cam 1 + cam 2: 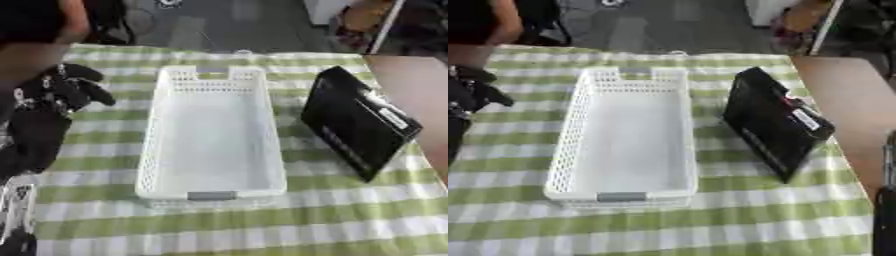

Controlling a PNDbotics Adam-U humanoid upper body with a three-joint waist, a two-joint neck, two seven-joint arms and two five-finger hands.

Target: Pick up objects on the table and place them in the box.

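Counting what lies before you, operator: one white perforated basket (210, 140), standing lengthwise on the green-and-white checked cloth (332, 220), nothing showing inside it. One black flat object (357, 122), with a pale label strip near its right end, lying askew just to the right of the basket, apart from its wall. Its make you cannot tell; it looks like a flat case or device. One item to move, then, and one box to receive it.

Left hand (59, 90): one, hovering at the left of the table beside the basket's far left corner, fingers partly curled and holding nothing that shows. Right hand: only a dark sliver of the arm shows at the lower right edge of the right eye view; the hand itself is out of sight, so its state cannot be told.

Risks, entered in order:
1. The black object sits near the cloth's right edge, beside bare brown tabletop (420, 95). A push instead of a grasp may slide it off toward that side.
2. It appears propped or tilted; pinching one corner may let it swing and slip.
3. It is long. Lowered crosswise, it may catch on the basket's rim and tip out; align it with the basket's length.
4. The left hand is well apart from the object, with the basket between; reaching across may knock the basket askew.
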